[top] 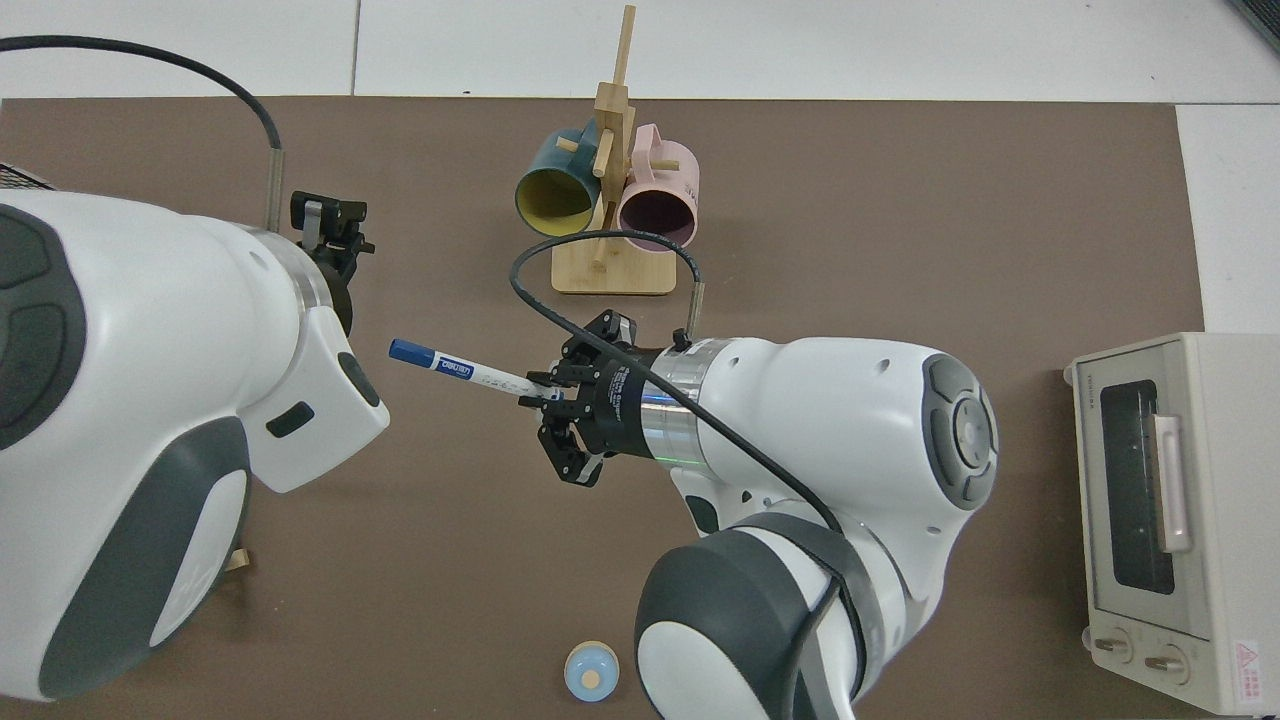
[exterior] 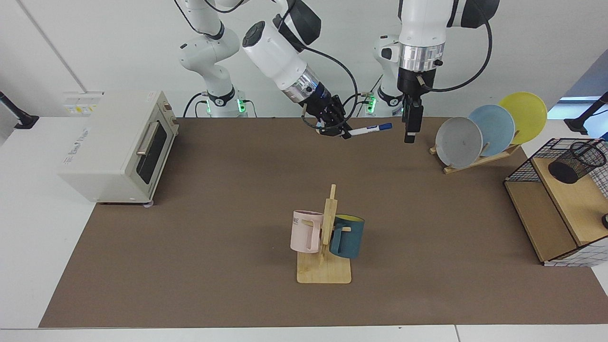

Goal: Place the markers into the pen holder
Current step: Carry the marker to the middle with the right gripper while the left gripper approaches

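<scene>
Two fingers (top: 541,391) (right gripper (exterior: 343,134)) clamp marker (exterior: 370,129); left gripper (exterior: 411,129) near.

The counter (exterior: 28,266) was white with a big brown mat (exterior: 228,247) over it. On the mat sat a toaster oven (exterior: 116,147), a wooden mug stand (exterior: 324,272), a plate rack (exterior: 475,161), a wire-grid shelf (exterior: 553,213) and a little blue bell (top: 591,672).

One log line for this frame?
right gripper: shut on marker, midair | left gripper: by cap end | pen holder: empty, on shelf
</scene>
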{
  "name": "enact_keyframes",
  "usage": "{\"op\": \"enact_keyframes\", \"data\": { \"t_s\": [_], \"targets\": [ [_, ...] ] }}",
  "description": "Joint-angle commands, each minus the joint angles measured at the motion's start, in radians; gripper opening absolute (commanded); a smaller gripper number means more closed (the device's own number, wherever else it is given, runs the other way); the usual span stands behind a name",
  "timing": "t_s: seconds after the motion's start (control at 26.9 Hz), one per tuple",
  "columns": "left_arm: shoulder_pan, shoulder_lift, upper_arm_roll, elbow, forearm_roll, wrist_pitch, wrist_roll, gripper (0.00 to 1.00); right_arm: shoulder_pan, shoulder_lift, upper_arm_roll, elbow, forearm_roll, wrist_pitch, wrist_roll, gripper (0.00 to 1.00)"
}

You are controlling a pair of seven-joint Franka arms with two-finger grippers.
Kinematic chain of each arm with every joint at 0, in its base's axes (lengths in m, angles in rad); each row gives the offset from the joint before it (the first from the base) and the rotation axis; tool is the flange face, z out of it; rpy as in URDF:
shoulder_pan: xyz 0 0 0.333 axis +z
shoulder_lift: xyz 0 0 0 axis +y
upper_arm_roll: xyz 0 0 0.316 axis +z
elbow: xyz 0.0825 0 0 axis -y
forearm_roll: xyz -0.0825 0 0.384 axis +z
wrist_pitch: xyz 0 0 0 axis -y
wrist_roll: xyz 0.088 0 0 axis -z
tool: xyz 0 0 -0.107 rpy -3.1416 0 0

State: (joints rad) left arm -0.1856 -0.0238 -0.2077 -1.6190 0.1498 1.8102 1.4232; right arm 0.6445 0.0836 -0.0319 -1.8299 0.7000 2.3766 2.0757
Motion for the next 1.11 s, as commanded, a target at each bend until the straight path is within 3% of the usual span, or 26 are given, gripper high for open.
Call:
{"op": "enact_keyframes", "data": {
  "t_s": [0.0, 0.22, 0.37, 0.48, 0.63, 0.71, 1.08],
  "targets": [
    [-0.005, -0.011, 0.004, -0.035, -0.058, -0.026, 0.034, 1.00, -0.002, 0.005, -0.002, 0.011, 0.018, 0.010, 0.015, 0.00],
    [-0.017, -0.031, -0.007, -0.062, -0.093, -0.068, 0.023, 1.00, -0.003, 0.005, -0.002, 0.009, 0.018, 0.007, 0.014, 0.00],
    [-0.018, -0.031, -0.021, -0.064, -0.093, -0.061, 0.008, 0.88, -0.003, 0.005, -0.002, 0.008, 0.018, 0.006, 0.012, 0.00],
    [-0.020, -0.030, -0.027, -0.064, -0.093, -0.061, 0.007, 0.67, -0.003, 0.005, -0.002, 0.008, 0.018, 0.004, 0.012, 0.00],
    [-0.023, -0.030, -0.039, -0.064, -0.093, -0.060, -0.015, 0.13, -0.005, 0.004, -0.002, 0.006, 0.018, 0.003, 0.009, 0.00],
    [-0.026, -0.030, -0.041, -0.062, -0.090, -0.058, -0.020, 0.00, -0.005, 0.004, -0.002, 0.006, 0.018, 0.001, 0.009, 0.00],
    [-0.025, -0.031, -0.064, -0.058, -0.081, -0.060, -0.020, 0.00, -0.006, 0.004, -0.002, 0.003, 0.018, -0.002, 0.006, 0.00]
  ]
}}
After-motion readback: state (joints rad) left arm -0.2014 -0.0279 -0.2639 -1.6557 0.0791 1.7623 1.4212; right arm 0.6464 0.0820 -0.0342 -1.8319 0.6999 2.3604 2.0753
